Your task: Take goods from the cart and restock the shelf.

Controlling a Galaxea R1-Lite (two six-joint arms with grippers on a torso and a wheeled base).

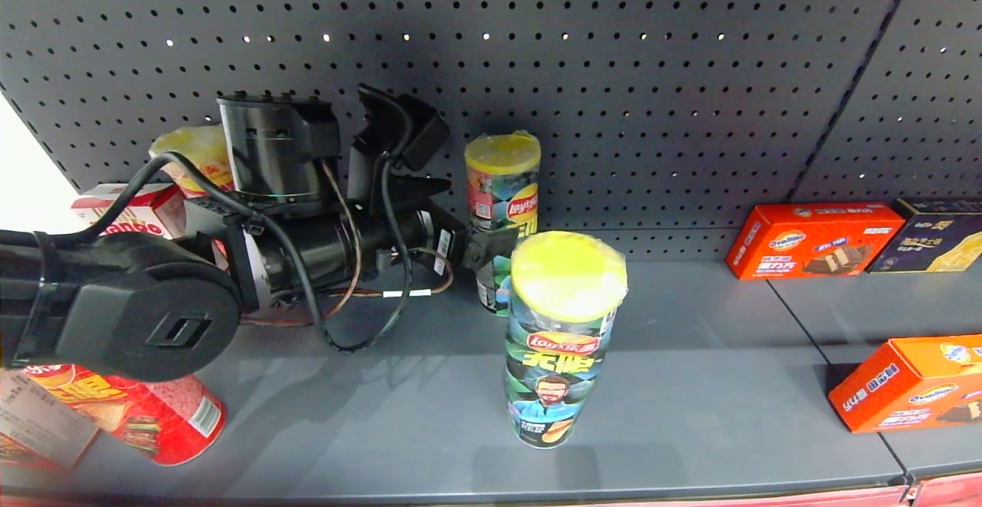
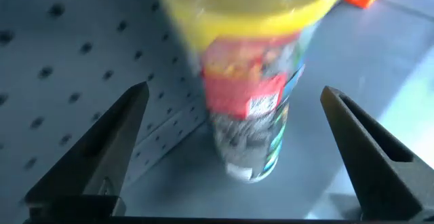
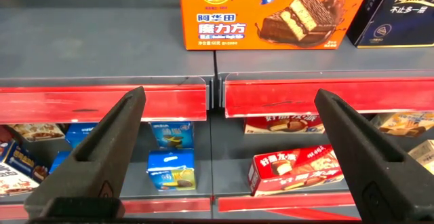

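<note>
My left claw (image 2: 235, 95) is spread wide, and the tall cardboard chip tube with the yellow plastic lid (image 1: 502, 177) stands upright between the jaws, which don't look to be touching it. It's at the back of the grey metal shelf (image 1: 690, 384), by the pegboard wall (image 1: 652, 70). I'd guess it's light, stiff but crushable, slick-wrapped and tippy, so squeeze gently around mid-body, below the lid. My right claw (image 3: 230, 96) is open too, holding nothing.
</note>
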